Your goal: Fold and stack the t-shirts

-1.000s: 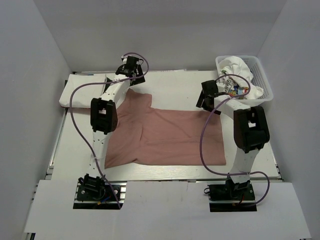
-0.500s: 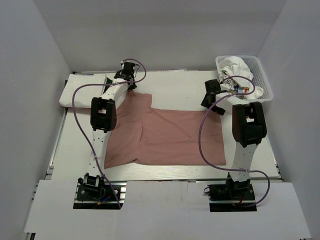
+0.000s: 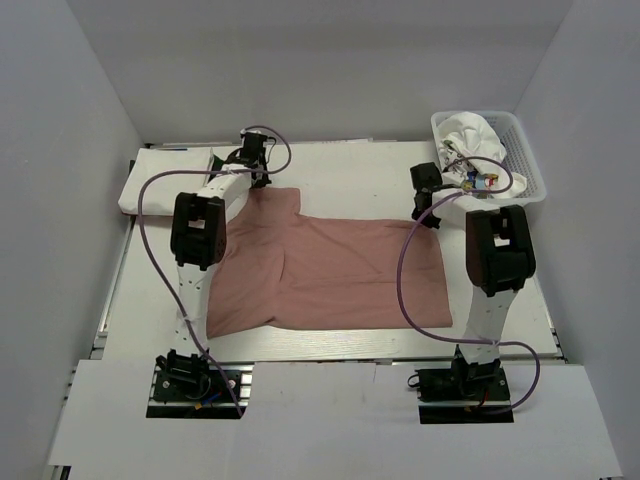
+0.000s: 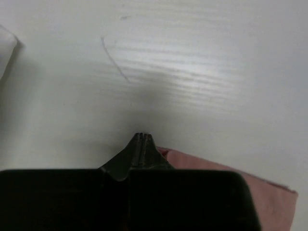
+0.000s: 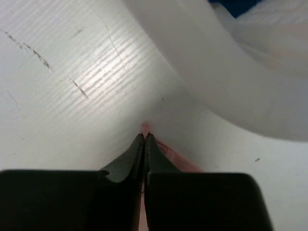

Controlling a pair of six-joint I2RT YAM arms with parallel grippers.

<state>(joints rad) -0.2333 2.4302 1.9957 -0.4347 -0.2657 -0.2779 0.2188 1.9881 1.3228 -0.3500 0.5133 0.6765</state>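
A dusty-pink t-shirt (image 3: 335,270) lies spread flat on the white table. My left gripper (image 3: 258,180) is down at its far left corner. In the left wrist view the jaws (image 4: 140,136) are pressed together, and pink cloth (image 4: 211,169) runs out from their right side. My right gripper (image 3: 428,214) is at the shirt's far right corner. Its jaws (image 5: 145,136) are shut, with a tip of pink cloth (image 5: 145,127) poking out past them. More t-shirts (image 3: 472,133), white with prints, are heaped in the basket.
The white lattice basket (image 3: 530,165) stands at the back right, and its wall (image 5: 216,72) is close beside my right gripper. A folded white cloth (image 3: 150,185) lies along the back left of the table. Grey walls enclose the table on three sides.
Both grippers have dropped onto the pink shirt's far corners and gone from open to shut. The shirt has not moved.
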